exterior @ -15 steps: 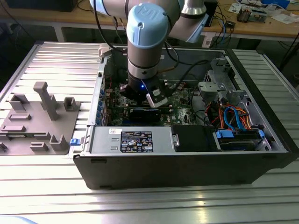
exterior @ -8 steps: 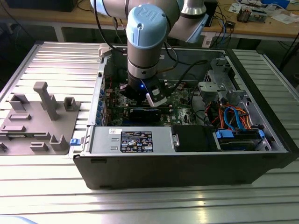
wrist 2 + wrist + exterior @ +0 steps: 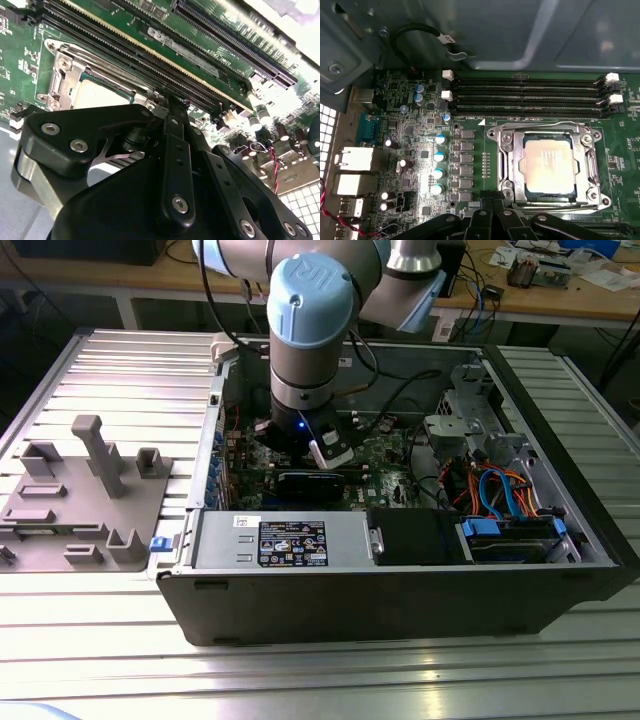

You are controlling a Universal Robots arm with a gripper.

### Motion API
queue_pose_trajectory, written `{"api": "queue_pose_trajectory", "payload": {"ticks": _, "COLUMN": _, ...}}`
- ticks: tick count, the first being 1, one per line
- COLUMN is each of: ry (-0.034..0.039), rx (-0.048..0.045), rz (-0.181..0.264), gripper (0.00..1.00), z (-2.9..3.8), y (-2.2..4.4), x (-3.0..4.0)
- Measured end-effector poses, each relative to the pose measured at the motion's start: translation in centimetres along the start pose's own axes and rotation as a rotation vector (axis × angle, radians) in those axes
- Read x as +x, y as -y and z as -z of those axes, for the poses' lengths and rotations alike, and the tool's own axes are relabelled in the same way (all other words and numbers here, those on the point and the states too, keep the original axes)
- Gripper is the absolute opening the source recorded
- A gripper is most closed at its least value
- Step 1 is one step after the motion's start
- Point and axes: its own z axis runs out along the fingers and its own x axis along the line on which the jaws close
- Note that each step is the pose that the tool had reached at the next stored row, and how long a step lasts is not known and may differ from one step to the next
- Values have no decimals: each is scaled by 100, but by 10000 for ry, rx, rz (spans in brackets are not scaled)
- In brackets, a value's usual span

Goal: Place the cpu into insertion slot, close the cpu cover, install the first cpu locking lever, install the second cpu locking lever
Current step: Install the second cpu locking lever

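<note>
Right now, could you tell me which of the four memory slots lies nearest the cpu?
The bottom slot of the stack, running right along the cpu cover; the other three lie beyond it.

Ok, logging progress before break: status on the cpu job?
Hand low over motherboard, beside socket. Cpu seated in insertion slot, cpu cover down around it. Nothing in the way.

A silver-grey tubular arm (image 3: 305, 350) is seen in the exterior view, its joint capped by a round light-blue cover embossed with a logo. A black cable is run along its side. Below, a black wrist section with a small blue light is fitted, and a white-and-black block, perhaps a camera, is attached. In both wrist views the gripper (image 3: 170, 107) is shown as matte black linkage bars joined by silver screws.
</note>
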Motion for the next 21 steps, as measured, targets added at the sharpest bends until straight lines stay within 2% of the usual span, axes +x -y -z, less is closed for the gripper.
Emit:
{"api": "queue_pose_trajectory", "payload": {"ticks": 4, "ry": -1, "rx": -1, "rz": 1, "gripper": 11, "z": 6, "y": -31, "x": 13}}
{"api": "queue_pose_trajectory", "payload": {"ticks": 9, "ry": -1, "rx": -1, "rz": 0, "gripper": 11, "z": 159, "y": -77, "x": 18}}
{"api": "queue_pose_trajectory", "payload": {"ticks": 11, "ry": -2, "rx": -1, "rz": 0, "gripper": 11, "z": 183, "y": -83, "x": 18}}
{"api": "queue_pose_trajectory", "payload": {"ticks": 21, "ry": -1, "rx": -1, "rz": 0, "gripper": 11, "z": 185, "y": -84, "x": 18}}
